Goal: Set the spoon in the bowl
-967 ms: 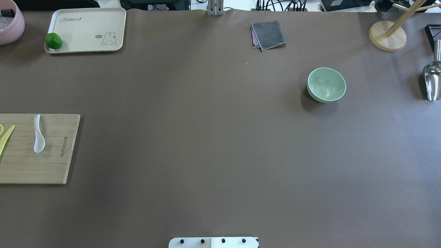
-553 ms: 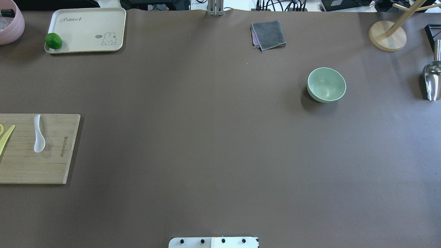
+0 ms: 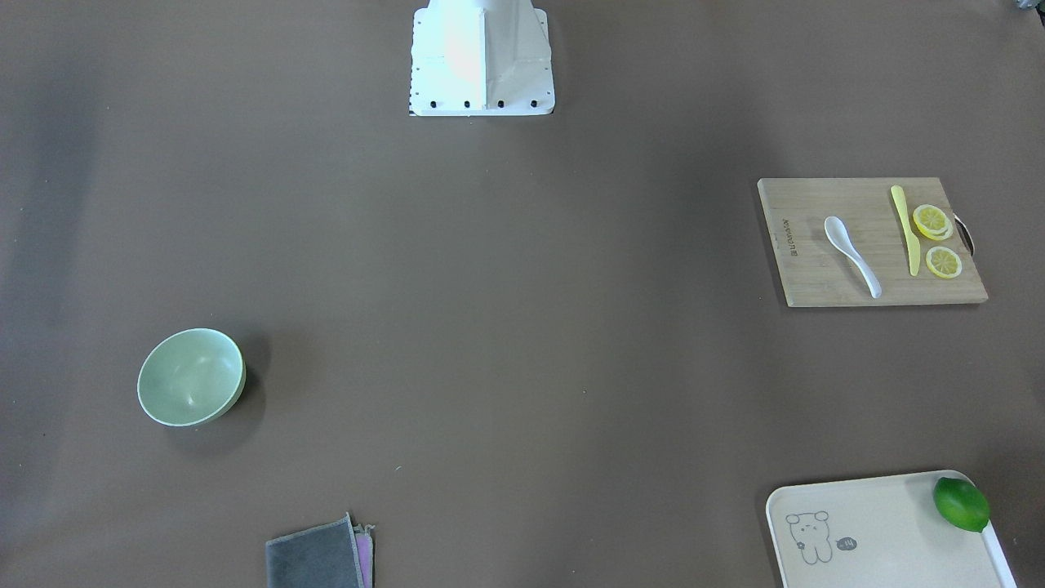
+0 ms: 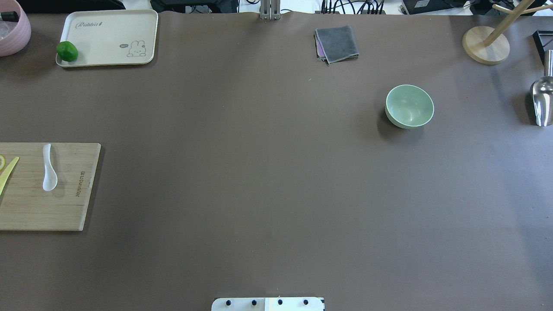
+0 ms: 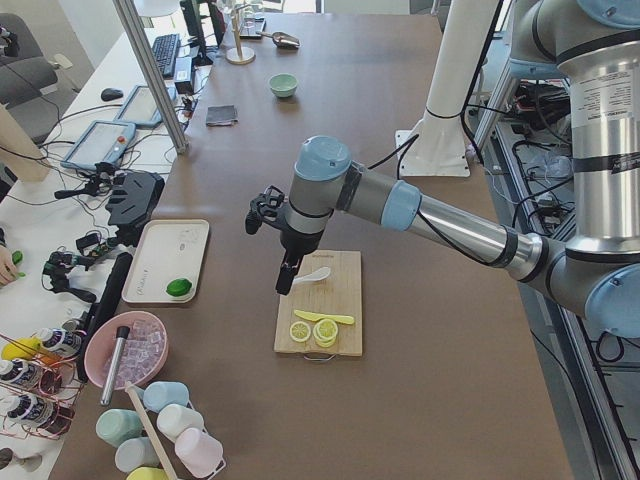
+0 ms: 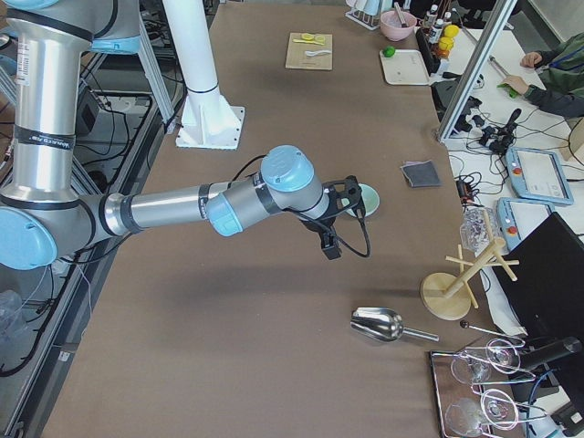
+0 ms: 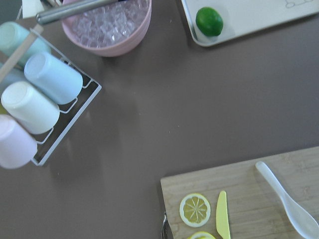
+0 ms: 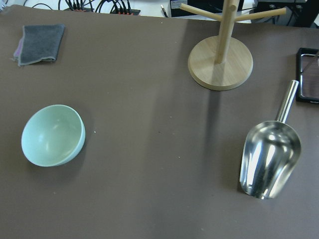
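Nothing moved since 1 s ago: spoon [image 4: 49,170] lies on cutting board [image 4: 43,211] at 9 o'clock of surface [image 4: 259,172], bowl [image 4: 409,106] at 2 o'clock. Both arms' jaws: can't tell if apart or together. Spoon prob. light, stiff, slippery, chippable; grip mid-handle.

The small glossy white soup spoon [image 4: 49,169] is lying flat on a wooden cutting board [image 4: 65,207], handle pointing away from the robot. The round pale mint-green bowl [image 4: 409,106] is sitting upright on the brown worktop [image 4: 259,172], well apart.
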